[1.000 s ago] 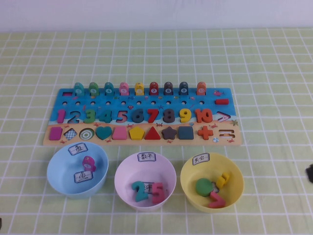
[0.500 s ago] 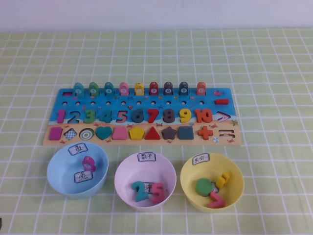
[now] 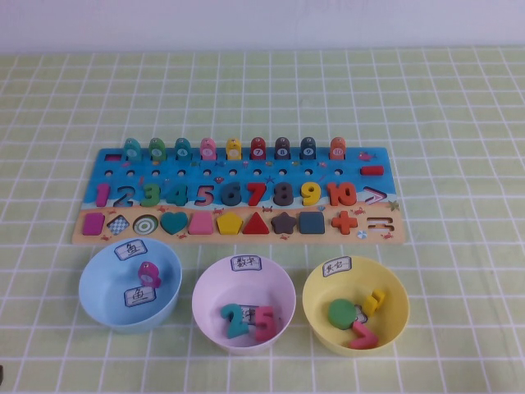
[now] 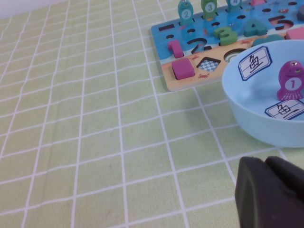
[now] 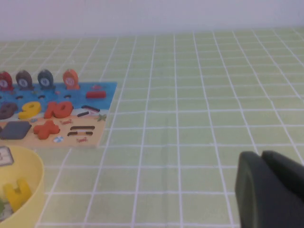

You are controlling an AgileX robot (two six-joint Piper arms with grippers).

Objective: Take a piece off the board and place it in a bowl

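Observation:
The board (image 3: 321,239) lies across the middle of the table. An empty chevron slot (image 3: 375,196) sits at the board's right end, below the red minus bar (image 3: 372,171) and above the plus sign (image 3: 345,219). The yellow bowl (image 3: 400,316) stands in front of the board's right end and holds a green disc, a yellow piece and a pink-red piece. My left gripper (image 4: 265,162) is shut and empty, low over the cloth beside the light blue bowl (image 4: 251,128). My right gripper (image 5: 261,154) is shut and empty, right of the board and the yellow bowl (image 5: 33,166). Only the tip of my left gripper shows in the high view.
A light blue bowl (image 3: 92,300) with a pink fish piece and a lilac bowl (image 3: 205,316) with number pieces stand left of the yellow one. Fish pegs (image 3: 234,148) stand upright along the board's far edge. Green checked cloth covers the table.
A dark tip of my right gripper showed at the right edge of the high view one second ago; it has left that view. Board and bowls are unmoved.

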